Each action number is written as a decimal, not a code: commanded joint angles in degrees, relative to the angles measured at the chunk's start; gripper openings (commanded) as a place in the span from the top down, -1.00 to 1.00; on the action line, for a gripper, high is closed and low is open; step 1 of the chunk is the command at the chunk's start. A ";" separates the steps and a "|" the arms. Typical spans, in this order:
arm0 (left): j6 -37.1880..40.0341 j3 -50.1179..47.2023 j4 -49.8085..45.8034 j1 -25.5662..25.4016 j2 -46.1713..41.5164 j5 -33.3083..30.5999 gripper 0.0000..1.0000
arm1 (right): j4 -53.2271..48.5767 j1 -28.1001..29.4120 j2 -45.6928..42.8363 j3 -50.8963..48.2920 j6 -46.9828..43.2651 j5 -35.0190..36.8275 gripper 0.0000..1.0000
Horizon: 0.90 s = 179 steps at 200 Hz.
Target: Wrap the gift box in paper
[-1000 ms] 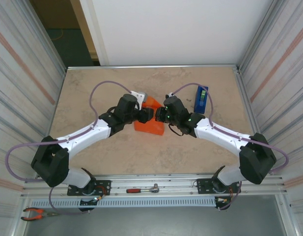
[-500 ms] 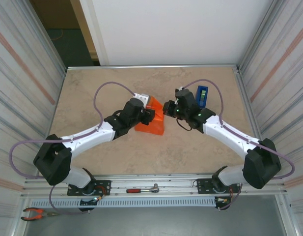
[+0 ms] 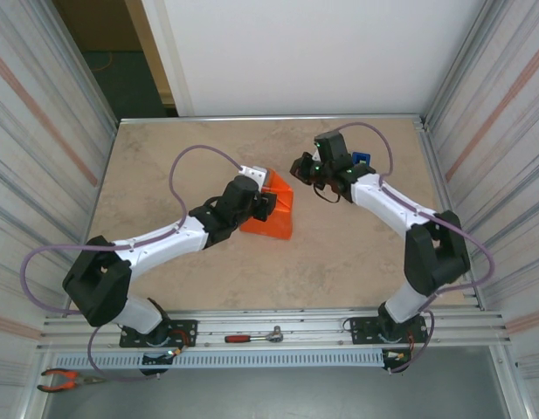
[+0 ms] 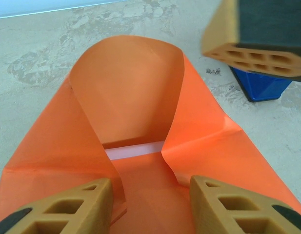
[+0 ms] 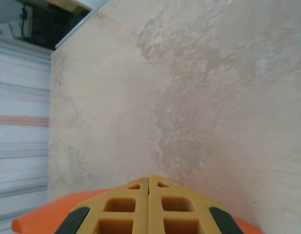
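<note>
The orange paper [image 3: 274, 216] lies folded up mid-table, and its two flaps [image 4: 128, 92] curl upward. My left gripper [image 3: 267, 202] is down on it, jaws apart, one finger [image 4: 67, 207] on each side of the flat folded middle [image 4: 148, 187]. The gift box is hidden inside the paper. A pale strip [image 4: 135, 150] shows between the flaps, and I cannot tell what it is. My right gripper [image 3: 298, 166] hovers beyond the paper, shut and empty, its fingertips [image 5: 149, 178] pressed together.
A blue tape dispenser [image 3: 362, 160] stands at the back right, just behind my right wrist, also blue [image 4: 261, 87] beneath my right finger [image 4: 252, 51]. Metal walls enclose the table on both sides. The pale corner [image 3: 249, 171] at the paper's far left is part of my left wrist.
My right gripper has left the paper and swung back and to the right, toward the blue dispenser. My left gripper has turned slightly and stays on the paper.
</note>
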 commanded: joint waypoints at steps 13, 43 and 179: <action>-2.08 -4.72 -11.91 -0.67 4.29 2.49 0.09 | 0.81 0.33 7.77 5.17 2.76 -8.43 1.00; -2.38 -4.95 -11.91 -0.71 4.46 2.47 0.09 | 0.88 2.02 10.57 6.18 2.52 -11.86 1.00; -3.91 -5.49 -11.68 -0.76 4.33 2.29 0.11 | 1.87 3.59 0.96 -2.42 2.19 -12.45 1.00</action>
